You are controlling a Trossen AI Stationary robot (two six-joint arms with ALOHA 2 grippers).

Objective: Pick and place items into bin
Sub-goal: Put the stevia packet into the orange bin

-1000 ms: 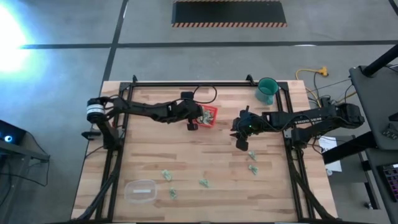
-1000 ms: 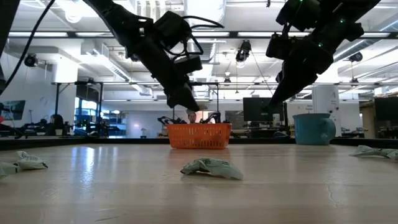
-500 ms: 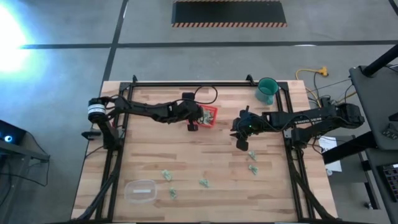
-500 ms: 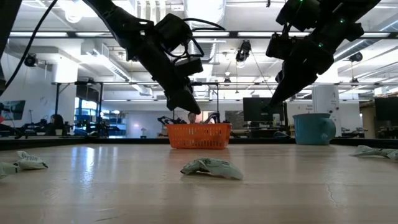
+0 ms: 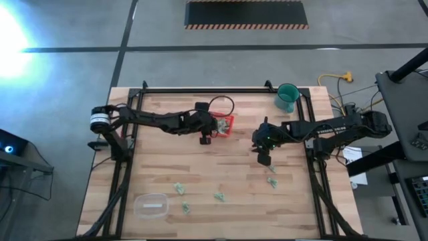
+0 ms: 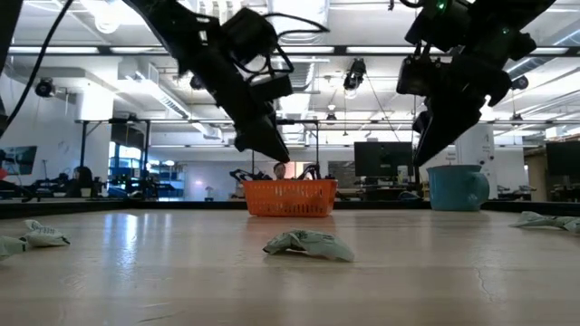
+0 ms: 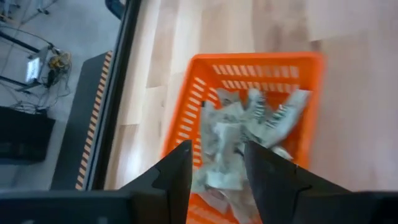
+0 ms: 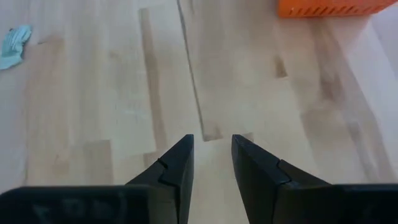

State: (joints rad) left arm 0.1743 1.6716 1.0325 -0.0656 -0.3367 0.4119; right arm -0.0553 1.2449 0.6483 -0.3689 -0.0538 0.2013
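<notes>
The bin [image 5: 225,124], a small red tray, stands at the table's far middle and holds several pale-green and white items [image 7: 245,127]. My left gripper [image 7: 216,163] hangs open just above the bin's near-left side, with nothing between its fingers. My right gripper [image 8: 212,155] hovers open over bare wood to the right of the bin [image 5: 264,155]. Loose items lie flat on the table: two just near of the right gripper [image 5: 271,175] and three at the near middle [image 5: 219,196].
A teal cup [image 5: 286,97] stands at the far right corner. A clear rounded container [image 5: 152,204] sits at the near left. In the low view one item [image 6: 308,244] lies in front of the bin [image 6: 290,197]. Bare wood lies between the bin and the near items.
My right gripper has shifted a little toward the table's right edge, staying above the wood. The left arm has stayed over the bin.
</notes>
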